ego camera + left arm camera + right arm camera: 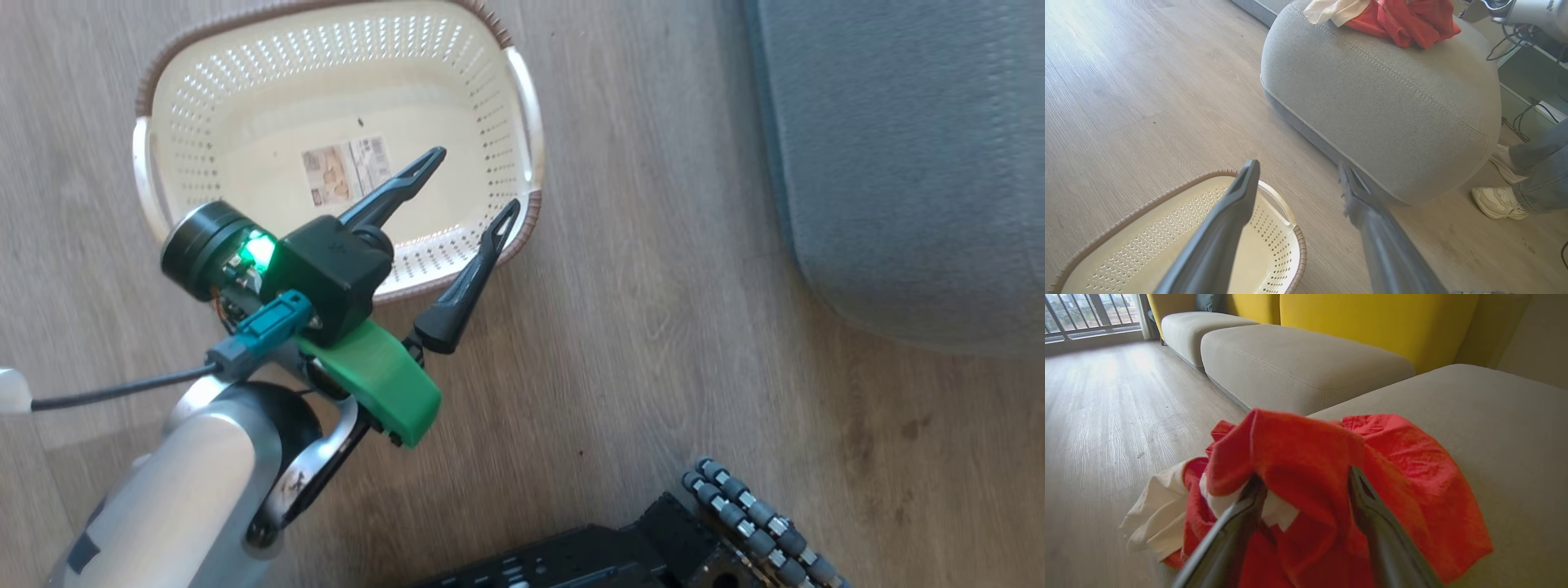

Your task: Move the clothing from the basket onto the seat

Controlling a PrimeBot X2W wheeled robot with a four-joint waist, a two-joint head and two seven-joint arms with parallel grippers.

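Right gripper point(1304, 486) first: the two fingers stand apart, about as wide as the other arm's, with the clothing point(1404, 465) bunched between and draped over the tips. So I'd call it spread open rather than pinching, though the fabric hides the pads, so take that with a pinch of salt. The red and white pile sits on the near corner of the seat point(1502, 428), with a white bit hanging over the rounded edge toward the floor point(1106, 416).

Left gripper point(477, 178) is wide open too and holds nothing. It hovers over the near rim of the basket point(245, 90), probably parked there in case more needed fishing out. It doesn't: the basket is down to bare plastic and its sticker label point(347, 167).

Basket and seat sit near each other on the floor, which makes for a short carry. The job looks basically done to me. My only worry is the cloth snagging on a finger when the arm pulls back and sliding off that corner. Someone's shoes point(1498, 202) are just past the cushion.
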